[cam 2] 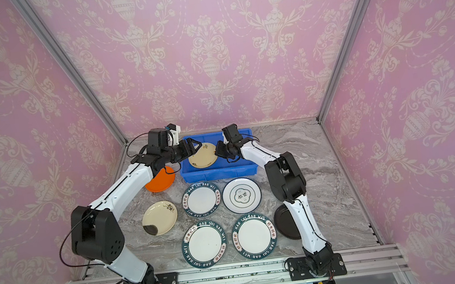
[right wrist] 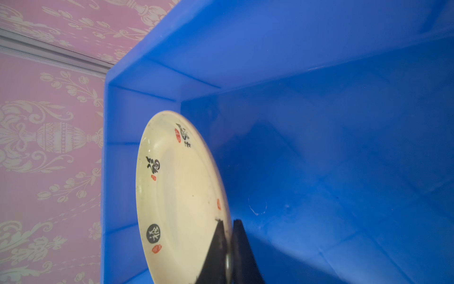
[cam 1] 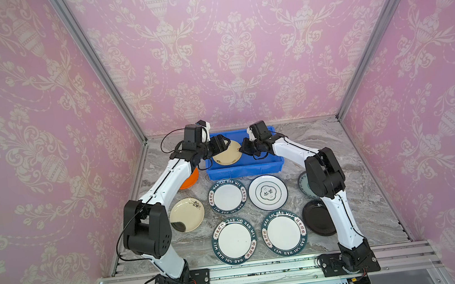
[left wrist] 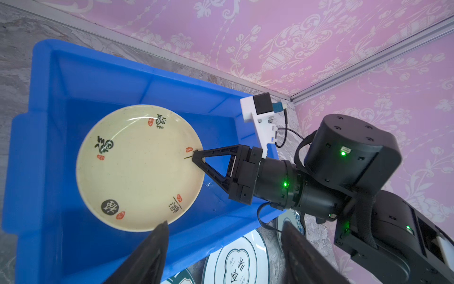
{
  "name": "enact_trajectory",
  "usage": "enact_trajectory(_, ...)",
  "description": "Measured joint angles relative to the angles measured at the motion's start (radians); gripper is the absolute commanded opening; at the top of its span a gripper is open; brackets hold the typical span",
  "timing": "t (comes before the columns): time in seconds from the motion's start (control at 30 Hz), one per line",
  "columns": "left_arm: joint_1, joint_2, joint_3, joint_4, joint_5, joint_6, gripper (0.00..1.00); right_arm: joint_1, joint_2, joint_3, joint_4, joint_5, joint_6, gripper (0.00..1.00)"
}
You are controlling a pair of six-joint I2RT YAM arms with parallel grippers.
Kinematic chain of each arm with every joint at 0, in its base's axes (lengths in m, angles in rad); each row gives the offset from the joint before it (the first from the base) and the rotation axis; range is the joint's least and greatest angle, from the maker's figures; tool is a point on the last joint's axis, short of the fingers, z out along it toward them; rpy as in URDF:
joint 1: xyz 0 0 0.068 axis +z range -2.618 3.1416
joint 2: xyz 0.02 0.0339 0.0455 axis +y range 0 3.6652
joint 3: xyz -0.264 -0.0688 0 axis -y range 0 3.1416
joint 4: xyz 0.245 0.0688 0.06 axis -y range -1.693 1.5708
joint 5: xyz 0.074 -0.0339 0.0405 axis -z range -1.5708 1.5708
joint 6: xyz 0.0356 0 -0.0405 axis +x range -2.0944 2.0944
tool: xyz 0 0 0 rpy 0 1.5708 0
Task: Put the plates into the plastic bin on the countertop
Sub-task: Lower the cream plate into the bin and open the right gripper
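The right jaws are clamping shut on the rim of the cream calligraphy plate (left wrist: 140, 167), one above its face and one beneath. The left jaws are standing wide apart and are holding nothing. One fingertip (left wrist: 159, 236) is sitting just beside the plate's rim, and contact cannot be told.

The plate is sitting inside the blue plastic bin (cam 1: 246, 172), toward its left end. It appears tilted up on the gripped side, and whether its opposite edge is resting on the bin floor cannot be told. The bin is standing at the middle of the tabletop's (cam 1: 363, 197) far edge.

Eight plates are lying outside the bin:
- The orange plate (cam 2: 160, 181) is lying just beside the bin's left end.
- The cream floral plate (cam 1: 187, 215), the three teal-lettered plates (cam 1: 227, 196), the emblem plate (cam 1: 268, 192), the blue-patterned plate (cam 1: 304, 185) and the black plate (cam 1: 318, 217) are lying between the bin and the near edge.

The step in hand is judged to be setting the first plate down. The next move calls for the right jaws to open once the plate is lying flat. They then need to lift clear of the bin wall without dragging the rim.
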Motion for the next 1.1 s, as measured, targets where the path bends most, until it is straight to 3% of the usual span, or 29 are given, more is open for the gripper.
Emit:
enact_trajectory(0.43,0.017,0.001,-0.06,-0.018,0.0,0.011,0.73,0.001,0.132,0.13,-0.049,-0.008,0.007,0.0)
enact_trajectory(0.63,0.026,0.005,-0.077,-0.019,0.0,0.018,0.73,0.01,0.146,0.191,-0.085,-0.01,0.005,0.17)
enact_trajectory(1.1,0.031,0.011,-0.077,-0.019,0.0,0.048,0.78,0.013,0.146,0.202,-0.147,-0.007,-0.002,0.24)
